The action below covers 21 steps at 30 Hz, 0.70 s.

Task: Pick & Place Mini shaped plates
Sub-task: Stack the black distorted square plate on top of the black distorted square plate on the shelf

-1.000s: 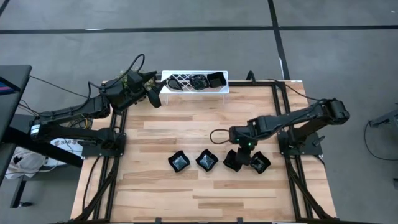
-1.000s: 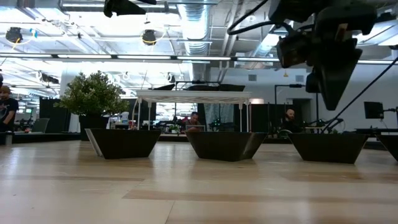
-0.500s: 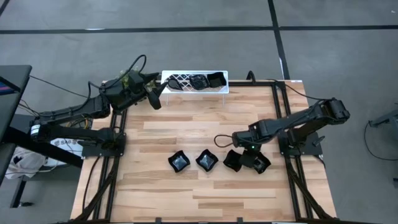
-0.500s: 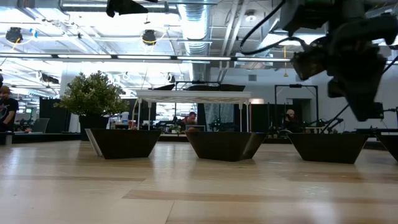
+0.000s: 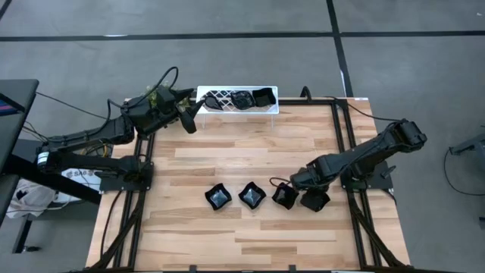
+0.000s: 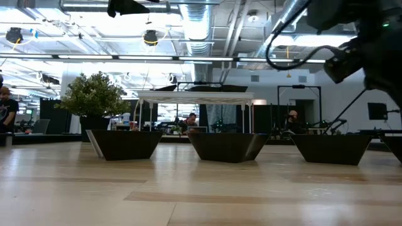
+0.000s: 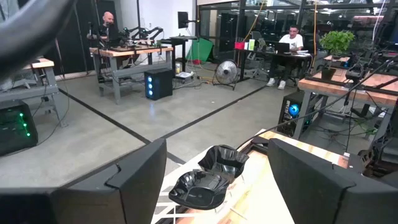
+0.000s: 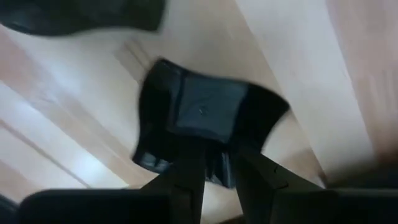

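Right gripper (image 5: pixel 297 189) is hovering low over the rightmost wavy-edged square plate (image 5: pixel 284 196), fingers (image 8: pixel 189 177) standing narrowly apart over its rim on the bench (image 5: pixel 227 159). Risk: fingers nudging the neighbouring plate (image 5: pixel 314 200) aside. Left gripper (image 5: pixel 184 114) is waiting by the rack (image 5: pixel 227 97), fingers apart.

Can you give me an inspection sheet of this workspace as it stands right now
Surface: wooden table, bare between the rack and the row.
Job's things: four black plates in a row near the front; more in the white rack.
Clutter: nothing seen.
Pincers: left pincer open beside the rack; right pincer low over the rightmost plate, grip unclear.
Cables: black cable looping by the right arm.
Surroundings: potted plant, people at desks behind.
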Motion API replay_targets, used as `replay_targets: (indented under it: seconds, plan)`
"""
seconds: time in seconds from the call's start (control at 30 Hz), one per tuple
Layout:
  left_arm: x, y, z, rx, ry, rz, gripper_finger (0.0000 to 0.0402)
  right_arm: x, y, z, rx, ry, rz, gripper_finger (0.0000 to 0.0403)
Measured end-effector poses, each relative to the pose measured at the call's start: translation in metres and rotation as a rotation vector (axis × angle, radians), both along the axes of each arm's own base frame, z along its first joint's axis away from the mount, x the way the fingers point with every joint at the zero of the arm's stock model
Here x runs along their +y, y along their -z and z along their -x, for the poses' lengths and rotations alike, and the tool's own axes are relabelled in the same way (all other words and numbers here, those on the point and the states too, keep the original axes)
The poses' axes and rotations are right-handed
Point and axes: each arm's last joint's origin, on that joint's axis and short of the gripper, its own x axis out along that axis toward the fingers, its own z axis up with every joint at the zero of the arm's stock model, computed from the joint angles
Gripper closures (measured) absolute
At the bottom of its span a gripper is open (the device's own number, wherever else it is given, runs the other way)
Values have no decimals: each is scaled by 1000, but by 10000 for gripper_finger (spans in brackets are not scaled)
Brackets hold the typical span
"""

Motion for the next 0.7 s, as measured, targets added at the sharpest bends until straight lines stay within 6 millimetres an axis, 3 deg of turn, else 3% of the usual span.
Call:
replay_targets:
  seconds: [0.3,0.47,0.7]
  plan:
    - [0,0,0,0,0,0,119,11,-6,17,68,17,49,330]
    - [0,0,0,0,-1,0,119,9,-22,29,-4,-6,25,330]
    - [0,0,0,0,-1,0,119,-10,-46,55,-197,68,2,330]
